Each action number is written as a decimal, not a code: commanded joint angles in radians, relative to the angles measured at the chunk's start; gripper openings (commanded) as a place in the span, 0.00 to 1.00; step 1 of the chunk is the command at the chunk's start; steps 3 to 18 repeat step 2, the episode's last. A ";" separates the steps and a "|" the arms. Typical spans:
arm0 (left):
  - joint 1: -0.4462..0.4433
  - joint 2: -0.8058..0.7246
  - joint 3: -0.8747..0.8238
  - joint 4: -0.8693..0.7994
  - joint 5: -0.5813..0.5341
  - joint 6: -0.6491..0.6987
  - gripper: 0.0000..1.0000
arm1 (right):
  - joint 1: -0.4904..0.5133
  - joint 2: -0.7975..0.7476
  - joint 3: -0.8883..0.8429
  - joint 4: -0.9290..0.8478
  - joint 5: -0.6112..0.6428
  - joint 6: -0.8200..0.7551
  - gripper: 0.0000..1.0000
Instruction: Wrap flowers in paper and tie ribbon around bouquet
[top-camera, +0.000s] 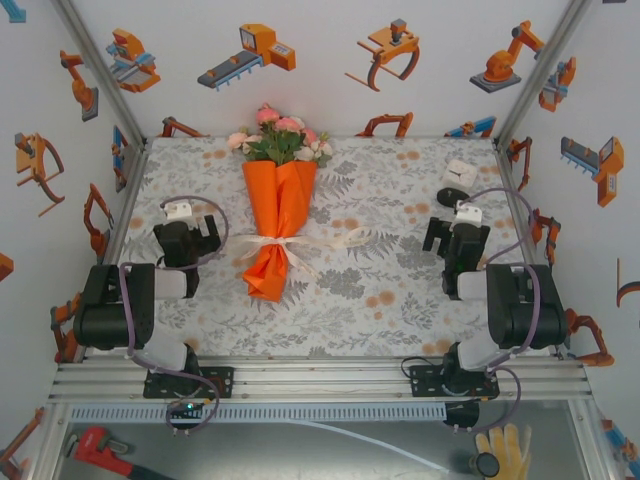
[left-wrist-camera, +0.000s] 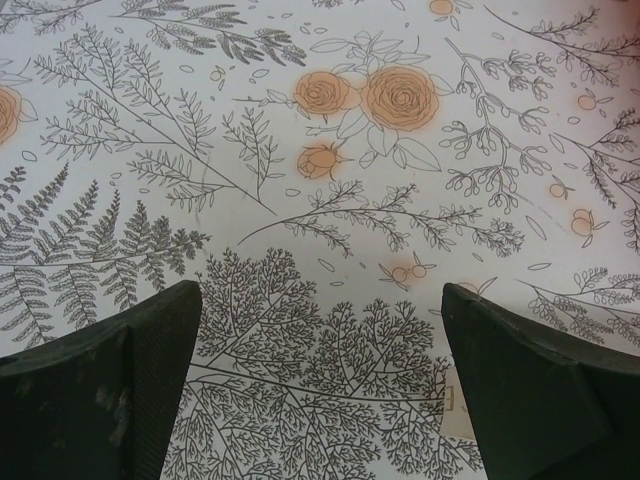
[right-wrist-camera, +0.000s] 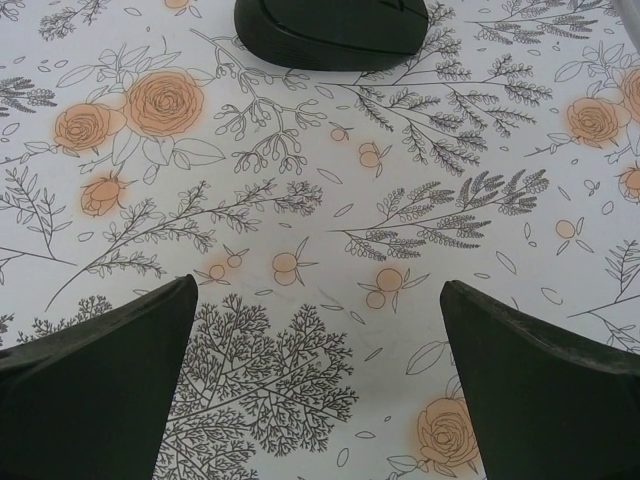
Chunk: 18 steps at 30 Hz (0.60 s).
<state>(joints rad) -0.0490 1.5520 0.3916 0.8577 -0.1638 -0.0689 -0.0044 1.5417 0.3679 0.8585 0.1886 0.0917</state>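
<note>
The bouquet (top-camera: 279, 220) lies in the middle of the table, its wide end pointing to the back. Its flowers (top-camera: 280, 135), pink and cream with green leaves, stick out of the orange paper (top-camera: 281, 195). A cream ribbon (top-camera: 290, 246) is tied in a bow round the paper's narrow waist, one tail trailing right. My left gripper (top-camera: 186, 243) rests to the left of the bouquet, open and holding nothing, its fingers (left-wrist-camera: 110, 385) wide over bare cloth. My right gripper (top-camera: 452, 243) sits well to the right, open too, its fingers (right-wrist-camera: 540, 385) spread above the printed cloth.
A grey-and-orange floral cloth (top-camera: 380, 290) covers the table. A black rounded object (right-wrist-camera: 330, 32) and a white box (top-camera: 460, 172) lie at the back right, just beyond my right gripper. Walls with orange stickers close in three sides. A red tool (top-camera: 95, 448) and a glove (top-camera: 508, 452) lie below the near rail.
</note>
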 joint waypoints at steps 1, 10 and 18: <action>0.005 -0.009 0.007 -0.001 -0.009 0.020 0.97 | -0.003 0.002 0.002 0.042 -0.006 -0.012 0.99; 0.005 -0.010 0.009 -0.007 -0.009 0.020 0.97 | -0.003 0.001 -0.002 0.045 -0.006 -0.013 0.99; 0.005 -0.010 0.009 -0.007 -0.009 0.020 0.97 | -0.003 0.001 -0.002 0.045 -0.006 -0.013 0.99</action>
